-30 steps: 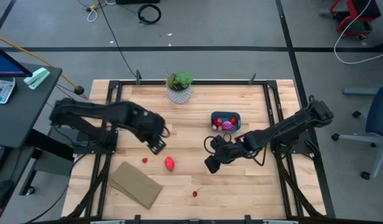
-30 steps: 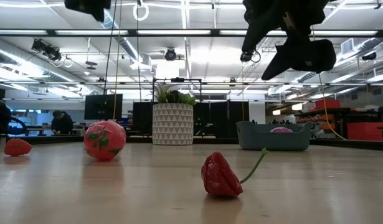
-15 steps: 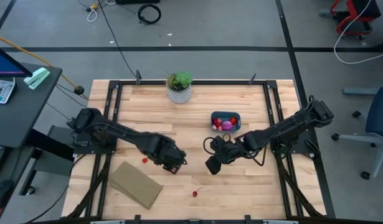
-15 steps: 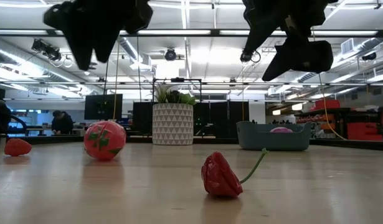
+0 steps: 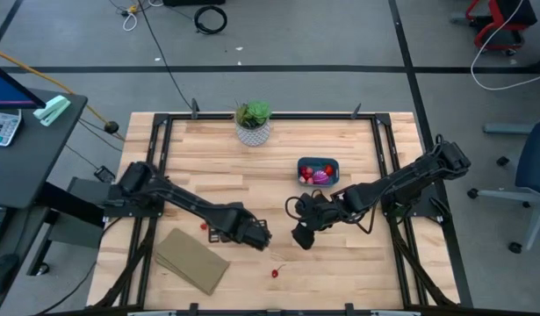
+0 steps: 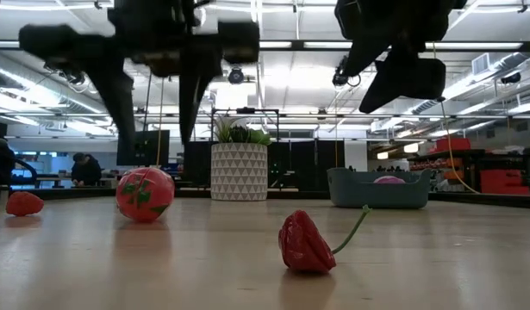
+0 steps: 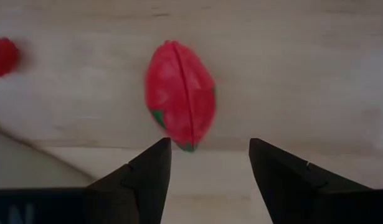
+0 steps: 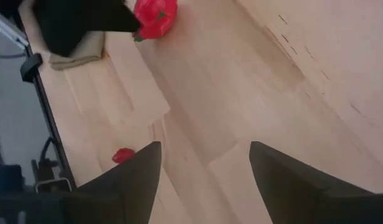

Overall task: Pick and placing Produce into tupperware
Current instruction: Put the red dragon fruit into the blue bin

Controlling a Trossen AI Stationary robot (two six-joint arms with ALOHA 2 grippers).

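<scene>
A wooden bench [image 5: 278,175] is seen from above, with the teal-blue tupperware [image 5: 318,171] as the landmark near its middle, toward the far right. Red and purple produce already lies inside the tupperware. The left tool [image 5: 256,235] reaches in from the left and hangs over the bench well to the near left of the tupperware, hiding the big red fruit from this overhead view. The left wrist view shows what the overhead one cannot: the big red fruit [image 7: 180,93], with a seam and green at its base, lies on the wood just past the left tool's two spread fingers [image 7: 146,177], which do not touch it; a small red fruit [image 7: 3,56] lies off to one side. The right tool [image 5: 303,233] hangs just to the near side of the tupperware, its fingers [image 8: 126,180] apart and empty in the right wrist view, which also catches the big red fruit beside the left arm and a tiny red piece farther off. The low view alone shows heights: both tools are above the bench, and the red stemmed fruit [image 6: 306,244] lies on the wood nearest the camera, well to the near left of the tupperware. A potted plant [image 5: 252,121] stands at the far edge, left of the tupperware, and a tan slab [image 5: 190,260] lies at the near left.
</scene>
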